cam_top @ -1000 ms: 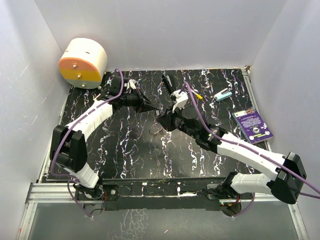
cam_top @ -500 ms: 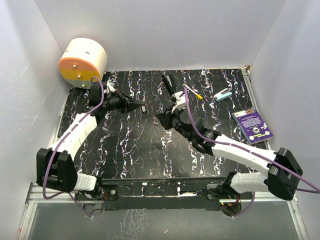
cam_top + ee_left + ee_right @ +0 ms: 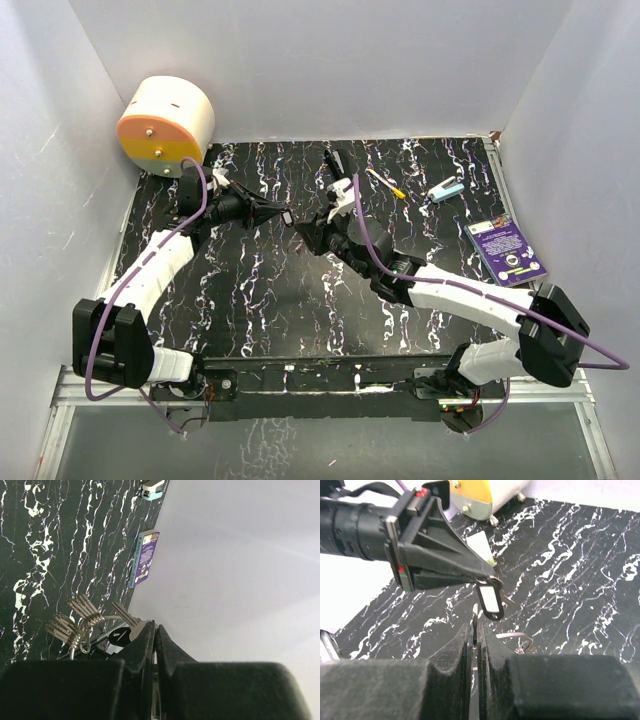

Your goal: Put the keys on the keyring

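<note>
My left gripper [image 3: 284, 215] is shut on a small silvery keyring [image 3: 493, 581] and holds it above the black table. A black tag [image 3: 490, 601] with a white label hangs from the ring. My right gripper [image 3: 300, 232] is shut on a flat silvery key [image 3: 475, 614], seen edge-on just below the tag. In the left wrist view, several keys [image 3: 75, 620] fan out on a thin wire ring [image 3: 102, 619] beside my shut left gripper [image 3: 154, 626]. That bunch hangs above the table. The right wrist view shows part of it [image 3: 522, 639].
A round white and orange container [image 3: 165, 125] stands at the back left. A yellow-handled tool [image 3: 385, 184], a black stick [image 3: 335, 160], a light-blue item [image 3: 447, 189] and a purple book [image 3: 506, 250] lie at the back right. White walls enclose the marbled table [image 3: 250, 300].
My left gripper drew back to the left, then stayed put. My right gripper moved left with the key, up close under the left gripper's tips.
</note>
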Available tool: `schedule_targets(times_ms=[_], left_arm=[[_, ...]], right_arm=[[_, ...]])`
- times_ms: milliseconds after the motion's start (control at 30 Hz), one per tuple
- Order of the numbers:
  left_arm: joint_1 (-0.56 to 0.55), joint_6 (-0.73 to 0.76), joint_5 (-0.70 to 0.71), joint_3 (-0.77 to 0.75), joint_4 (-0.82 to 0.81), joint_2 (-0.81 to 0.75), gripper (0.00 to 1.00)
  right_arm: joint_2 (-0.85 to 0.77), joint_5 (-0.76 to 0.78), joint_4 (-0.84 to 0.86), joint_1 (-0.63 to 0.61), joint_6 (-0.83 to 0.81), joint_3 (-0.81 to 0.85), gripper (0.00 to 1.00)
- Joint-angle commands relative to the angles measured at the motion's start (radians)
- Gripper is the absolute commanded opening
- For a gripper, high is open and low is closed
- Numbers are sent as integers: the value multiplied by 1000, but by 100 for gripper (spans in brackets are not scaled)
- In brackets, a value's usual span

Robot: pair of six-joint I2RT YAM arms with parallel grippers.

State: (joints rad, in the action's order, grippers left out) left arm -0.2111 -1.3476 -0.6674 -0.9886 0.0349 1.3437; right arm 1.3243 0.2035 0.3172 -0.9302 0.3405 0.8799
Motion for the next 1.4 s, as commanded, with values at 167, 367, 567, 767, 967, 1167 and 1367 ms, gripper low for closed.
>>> schedule_targets(times_ms=[167,367,567,767,967,1167,1367], left_arm=[[6,-40,-3,14,-32,-29,0],[5,-48,-15,9,-38,-31,0],[5,-43,-12,5,-33,-30,0],[5,-45,-15,8,-35,-28,0],[4,-50,-19,3,-37,-28,0],[-1,-59,-31,3,-44,-27,0],[-3,-64,-38,1,-47,-29,0]], right_arm=[[56,-2,172,-20,-17,92,8],[92,8,196,-20,-33,111,8],[119,23,222,-21,-49,124,8],[131,42,227,-21,-67,139,8],[151,54,232,-20,-81,155,8],[182,59,253,-20,-87,163,8],[197,75,260,-21,-94,161,8]])
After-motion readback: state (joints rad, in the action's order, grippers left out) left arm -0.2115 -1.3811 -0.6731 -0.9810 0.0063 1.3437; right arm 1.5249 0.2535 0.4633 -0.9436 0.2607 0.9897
